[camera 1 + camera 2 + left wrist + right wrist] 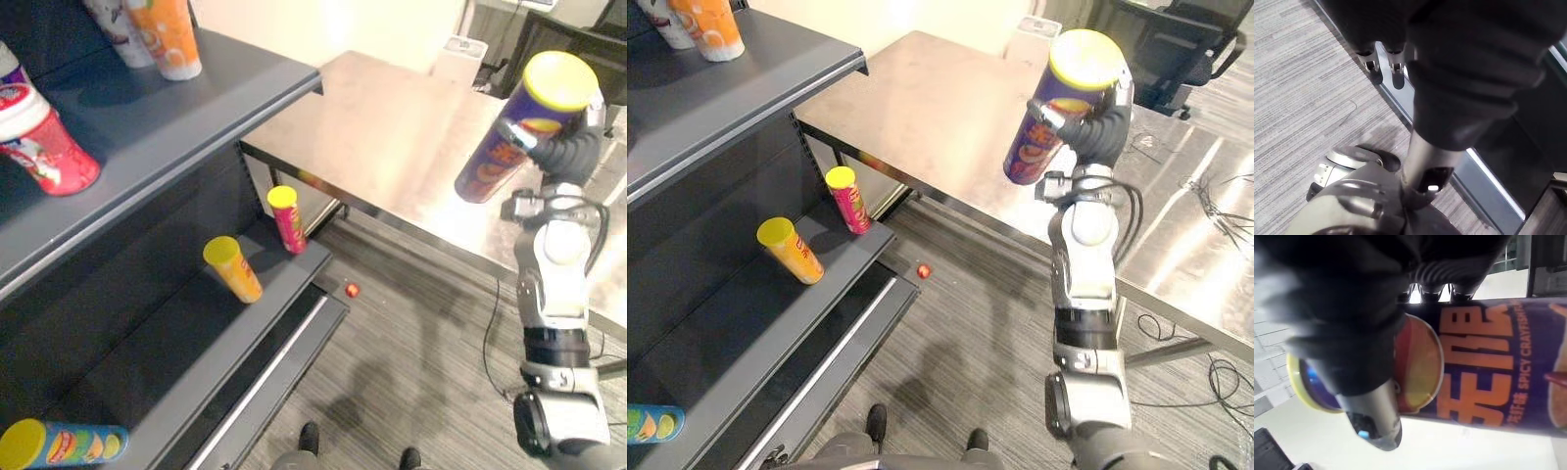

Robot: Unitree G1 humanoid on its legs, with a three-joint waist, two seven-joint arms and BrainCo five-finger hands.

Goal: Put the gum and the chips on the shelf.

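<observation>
Gripping the purple, orange-lettered, yellow-lidded chips can [1054, 110] in the curled right hand [1103, 131] above the table [931, 108]; dangling the left hand [1370, 61] slack-fingered.

Your dark shelf unit [196, 108] holds a red cup [39, 147] and an orange cup [168, 39] on its top board; lower, an orange chips can [233, 267] and a pink chips can [287, 218] stand. A small red object [352, 290] lies on the carpet [411, 362].
</observation>
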